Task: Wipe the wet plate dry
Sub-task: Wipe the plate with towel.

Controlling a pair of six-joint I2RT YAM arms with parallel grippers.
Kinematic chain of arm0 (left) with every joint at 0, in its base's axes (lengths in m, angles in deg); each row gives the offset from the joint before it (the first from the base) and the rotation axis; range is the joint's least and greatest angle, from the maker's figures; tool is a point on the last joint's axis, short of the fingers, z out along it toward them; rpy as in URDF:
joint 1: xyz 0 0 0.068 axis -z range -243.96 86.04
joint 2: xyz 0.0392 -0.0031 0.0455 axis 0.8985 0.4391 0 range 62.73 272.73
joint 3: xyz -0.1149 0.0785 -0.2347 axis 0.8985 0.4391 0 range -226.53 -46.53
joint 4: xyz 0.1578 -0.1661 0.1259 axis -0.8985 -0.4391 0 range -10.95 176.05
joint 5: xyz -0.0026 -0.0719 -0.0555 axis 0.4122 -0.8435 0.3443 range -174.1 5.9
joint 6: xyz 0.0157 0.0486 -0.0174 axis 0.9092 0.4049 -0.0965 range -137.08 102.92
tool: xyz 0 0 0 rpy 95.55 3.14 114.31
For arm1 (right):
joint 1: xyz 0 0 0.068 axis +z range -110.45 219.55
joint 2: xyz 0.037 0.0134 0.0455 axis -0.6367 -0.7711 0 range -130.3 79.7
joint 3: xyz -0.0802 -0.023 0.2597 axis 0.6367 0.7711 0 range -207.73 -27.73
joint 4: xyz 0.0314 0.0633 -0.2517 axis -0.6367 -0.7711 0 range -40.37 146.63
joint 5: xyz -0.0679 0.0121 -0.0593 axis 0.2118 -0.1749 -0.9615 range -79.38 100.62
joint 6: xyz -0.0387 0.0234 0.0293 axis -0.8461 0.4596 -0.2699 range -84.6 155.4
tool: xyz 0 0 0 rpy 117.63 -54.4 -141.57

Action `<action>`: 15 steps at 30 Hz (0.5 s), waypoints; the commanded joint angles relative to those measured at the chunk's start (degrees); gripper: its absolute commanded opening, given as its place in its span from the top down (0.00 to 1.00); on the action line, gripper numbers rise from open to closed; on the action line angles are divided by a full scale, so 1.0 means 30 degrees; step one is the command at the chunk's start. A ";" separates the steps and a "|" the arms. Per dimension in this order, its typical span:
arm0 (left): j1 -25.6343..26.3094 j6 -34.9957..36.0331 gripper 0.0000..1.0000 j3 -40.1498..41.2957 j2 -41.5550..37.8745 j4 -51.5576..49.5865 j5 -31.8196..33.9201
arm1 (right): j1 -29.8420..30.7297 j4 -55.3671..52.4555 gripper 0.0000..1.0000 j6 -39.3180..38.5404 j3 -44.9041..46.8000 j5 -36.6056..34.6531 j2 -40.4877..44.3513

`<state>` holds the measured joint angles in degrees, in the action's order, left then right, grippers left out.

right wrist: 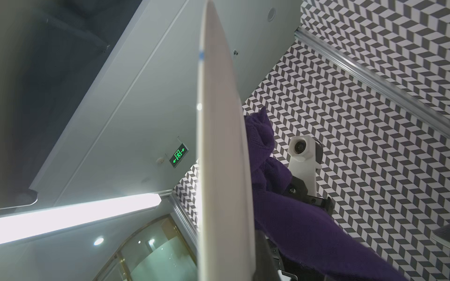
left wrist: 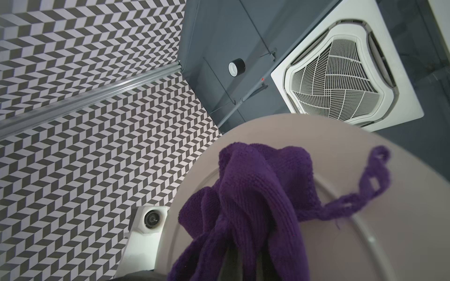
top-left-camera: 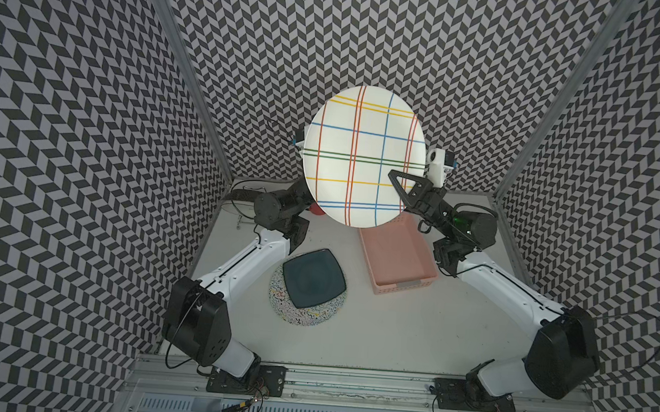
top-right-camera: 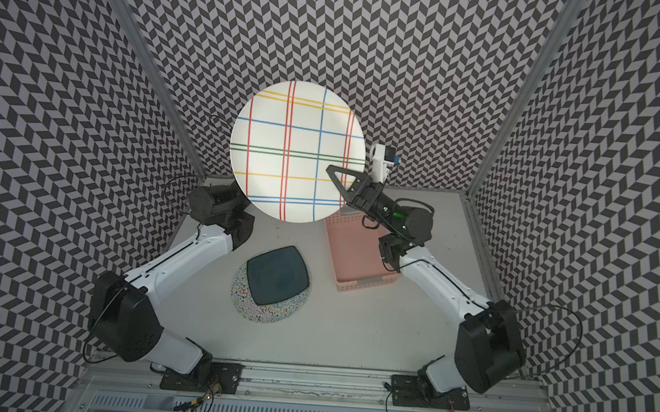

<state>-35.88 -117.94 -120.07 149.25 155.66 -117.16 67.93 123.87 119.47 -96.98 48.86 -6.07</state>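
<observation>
Chevron walls surround the white worktop. The left end effector, clamped on a purple cloth, presses it under the raised striped plate; the right end effector pinches the rim. Sweep overlapping arcs, rim grip firm.

left arm: raised, elbow bent | left hand: clamped | right arm: raised | right hand: clamped

Black-and-white chevron walls enclose the white table at nine, twelve and three o'clock. Overhead sit a ceiling vent, a bright strip light and a green exit sign.
</observation>
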 commanded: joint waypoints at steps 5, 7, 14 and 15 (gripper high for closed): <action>0.0011 0.9402 1.00 -0.1113 -0.3436 -0.8393 -0.2031 | -0.4148 -0.0993 1.00 0.0532 -0.1612 -0.1327 -0.0426; -0.0638 1.2545 1.00 -0.0954 -0.4588 -1.2236 -0.1364 | -0.5423 -0.1938 1.00 0.0336 -0.0572 -0.0951 0.0531; -0.3637 1.9241 1.00 -0.0790 -0.6888 -2.1589 0.2004 | -0.6355 -1.1226 1.00 -0.4556 0.4537 -0.1209 0.4149; -0.3666 2.0195 1.00 -0.1282 -0.6797 -2.2842 0.2620 | -0.5963 -1.2608 1.00 -0.5685 0.4638 -0.1006 0.4077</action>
<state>-46.26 -71.50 -121.45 128.27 103.64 -114.73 47.67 99.41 113.39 -83.61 44.66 4.26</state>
